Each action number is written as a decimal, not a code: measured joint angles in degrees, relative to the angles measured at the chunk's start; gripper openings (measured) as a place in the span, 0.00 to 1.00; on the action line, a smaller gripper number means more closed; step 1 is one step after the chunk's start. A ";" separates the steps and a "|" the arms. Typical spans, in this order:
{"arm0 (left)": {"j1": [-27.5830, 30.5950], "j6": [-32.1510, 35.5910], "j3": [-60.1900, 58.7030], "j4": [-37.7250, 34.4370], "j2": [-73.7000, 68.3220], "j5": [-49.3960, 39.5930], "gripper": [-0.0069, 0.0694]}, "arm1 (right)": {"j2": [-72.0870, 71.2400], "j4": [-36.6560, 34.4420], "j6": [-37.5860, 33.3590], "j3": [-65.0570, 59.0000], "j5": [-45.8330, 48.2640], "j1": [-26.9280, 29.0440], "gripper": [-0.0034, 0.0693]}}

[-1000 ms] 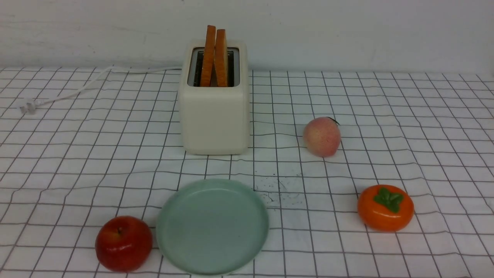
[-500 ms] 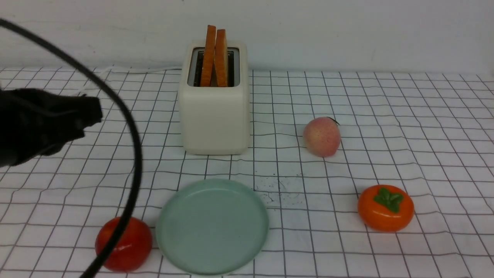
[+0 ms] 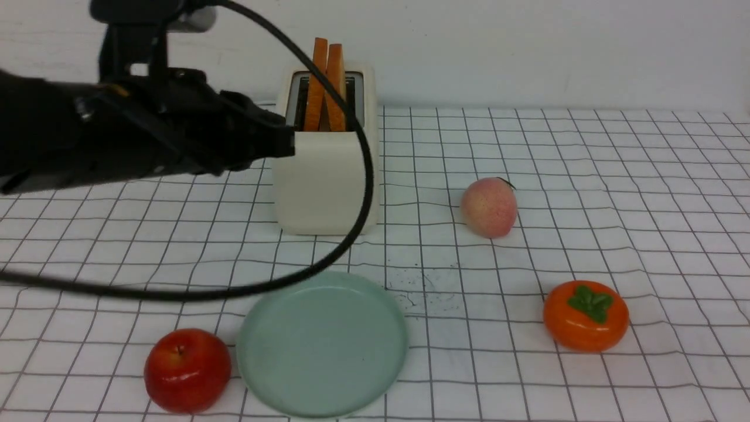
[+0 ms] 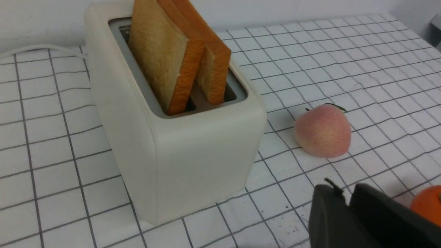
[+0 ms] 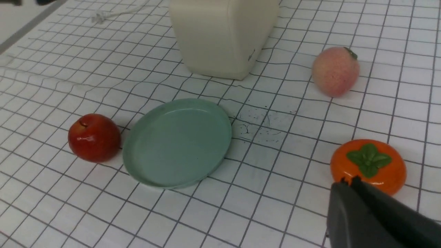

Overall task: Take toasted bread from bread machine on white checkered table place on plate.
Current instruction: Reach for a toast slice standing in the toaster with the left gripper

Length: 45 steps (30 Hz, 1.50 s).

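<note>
Two slices of toasted bread (image 3: 327,82) stand upright in the slots of the cream bread machine (image 3: 325,181) at the back of the white checkered table (image 3: 615,152). The mint-green plate (image 3: 322,343) lies empty in front of it. My left gripper (image 3: 286,140) hangs beside the bread machine's left side, about level with the top of the toasted bread (image 4: 162,55), touching nothing. In the left wrist view its fingers (image 4: 327,213) stand slightly apart, and the left gripper (image 4: 346,193) holds nothing. My right gripper (image 5: 346,182) is shut and empty, high over the table.
A red apple (image 3: 187,369) sits left of the plate. A peach (image 3: 488,207) lies right of the bread machine, and an orange persimmon (image 3: 585,315) nearer on the right. The left arm's black cable (image 3: 328,258) loops in front of the bread machine. A white cord (image 5: 113,13) trails left.
My left arm has swung in from the left edge, reaching right until its tip is beside the bread machine. Its cable now loops across the front. Nothing on the table moved.
</note>
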<state>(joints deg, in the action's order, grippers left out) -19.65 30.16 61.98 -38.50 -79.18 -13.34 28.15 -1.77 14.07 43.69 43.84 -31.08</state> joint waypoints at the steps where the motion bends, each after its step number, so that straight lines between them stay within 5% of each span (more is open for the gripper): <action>1: 0.00 0.14 1.79 0.81 -2.36 0.16 0.32 | 0.00 -0.27 0.00 0.00 0.00 0.00 0.04; 6: 0.00 0.14 8.94 6.13 -12.81 5.13 0.58 | 0.05 -2.08 -0.04 0.00 0.14 0.00 0.05; 10: 0.00 0.18 11.53 6.93 -18.32 10.16 0.65 | 0.05 -3.08 -0.04 0.00 0.45 0.00 0.05; 27: 0.00 2.91 15.89 7.08 -27.21 26.02 0.59 | 0.05 -4.01 -0.04 0.00 0.45 0.00 0.07; 45: 0.00 -11.37 15.89 18.32 -27.45 23.85 0.58 | 0.05 -3.94 -0.04 0.00 0.45 0.00 0.09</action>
<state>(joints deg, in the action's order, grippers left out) -19.65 18.78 77.87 -20.18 -106.63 10.51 28.20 -5.71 14.03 43.69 44.28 -31.08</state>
